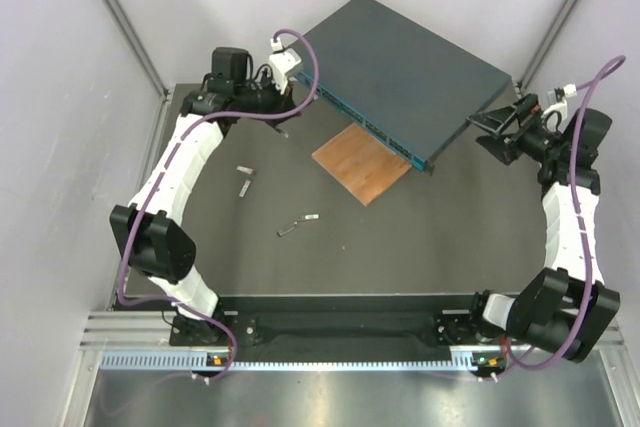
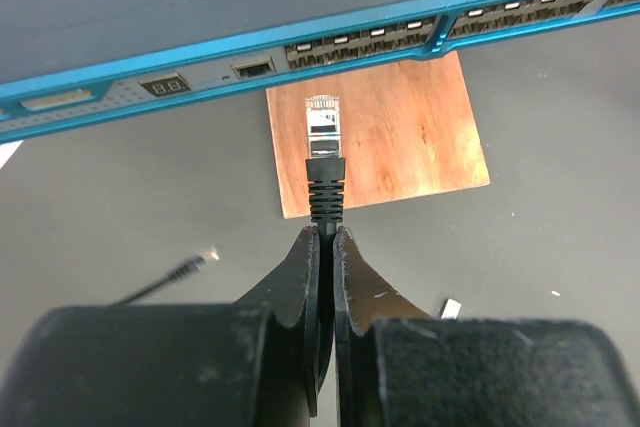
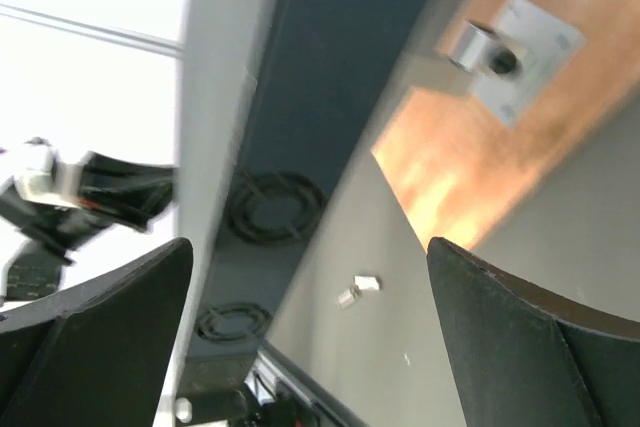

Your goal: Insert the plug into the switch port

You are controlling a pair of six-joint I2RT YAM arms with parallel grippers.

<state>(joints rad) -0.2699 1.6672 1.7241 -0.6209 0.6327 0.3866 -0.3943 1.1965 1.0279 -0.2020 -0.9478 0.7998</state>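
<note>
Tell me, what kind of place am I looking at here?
Probably a robotics lab test cell: a left arm and right arm bolted at the edge of a dark table, pale walls closing it in, and a network switch laid out as a practice piece.

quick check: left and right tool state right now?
Left tool: shut on the plug, pinched at its rear end.
Right tool: open, holding nothing.

Plastic plug, grained wooden board
</note>
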